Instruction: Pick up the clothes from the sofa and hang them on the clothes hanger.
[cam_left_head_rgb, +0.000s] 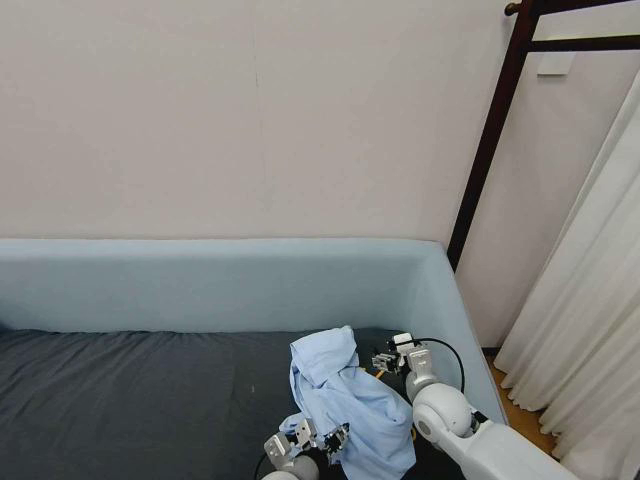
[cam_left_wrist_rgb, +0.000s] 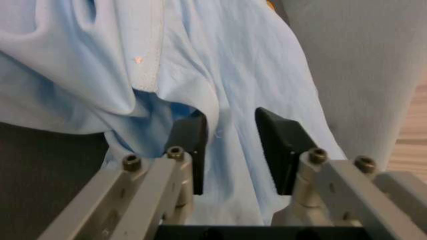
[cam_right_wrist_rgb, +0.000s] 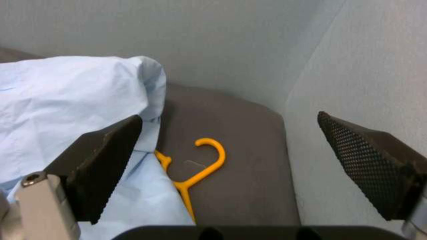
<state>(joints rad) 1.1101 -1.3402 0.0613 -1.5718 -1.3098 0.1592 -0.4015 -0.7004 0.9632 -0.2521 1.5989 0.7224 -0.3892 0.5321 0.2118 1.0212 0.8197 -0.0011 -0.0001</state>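
A crumpled light blue shirt (cam_left_head_rgb: 350, 400) lies on the dark seat at the right end of the sofa (cam_left_head_rgb: 200, 285). An orange hanger (cam_right_wrist_rgb: 195, 175) sticks out from under the shirt (cam_right_wrist_rgb: 67, 110), its hook resting on the seat cushion. My left gripper (cam_left_head_rgb: 318, 436) is at the shirt's near edge; in the left wrist view it (cam_left_wrist_rgb: 231, 125) stands open, with a fold of the shirt (cam_left_wrist_rgb: 227, 60) running between its black pads (cam_left_wrist_rgb: 277, 145). My right gripper (cam_left_head_rgb: 393, 358) hovers beside the shirt near the sofa's arm, and in the right wrist view it (cam_right_wrist_rgb: 228, 119) is wide open above the hanger hook.
A dark wooden clothes stand (cam_left_head_rgb: 492, 140) rises at the right behind the sofa's pale blue arm (cam_left_head_rgb: 440, 320). White curtains (cam_left_head_rgb: 590, 330) hang at the far right over a wood floor. The seat (cam_left_head_rgb: 120, 400) stretches away to the left.
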